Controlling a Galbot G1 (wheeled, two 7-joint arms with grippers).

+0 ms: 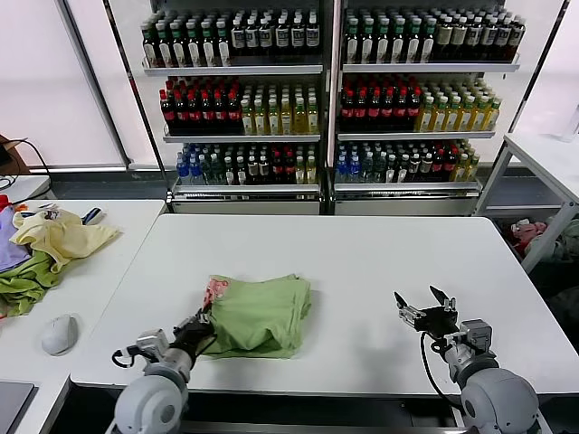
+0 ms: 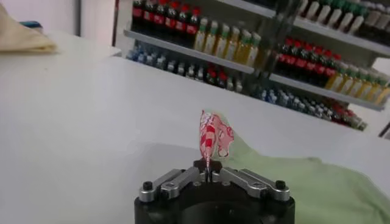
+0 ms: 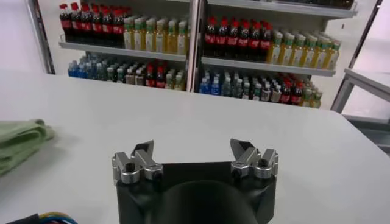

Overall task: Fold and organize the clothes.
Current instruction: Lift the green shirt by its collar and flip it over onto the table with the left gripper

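White table [image 1: 362, 262], drink shelves behind. Left gripper [image 1: 201, 327] is clamped shut on the polo shirt [image 1: 262, 312] at the near-left corner; the bulk lies just ahead and to its right. Thin pinch: it may slip, or drag the folded stack. Right gripper [image 1: 427, 309] wide open, holding nothing, idle, well apart from the shirt.

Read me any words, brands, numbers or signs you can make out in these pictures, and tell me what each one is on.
None can be read.
Bottle labels on the shelves: too small to read.
Red-and-white print on the polo shirt, pinched in the left gripper: a graphic, no legible letters.
Right gripper: no markings seen.
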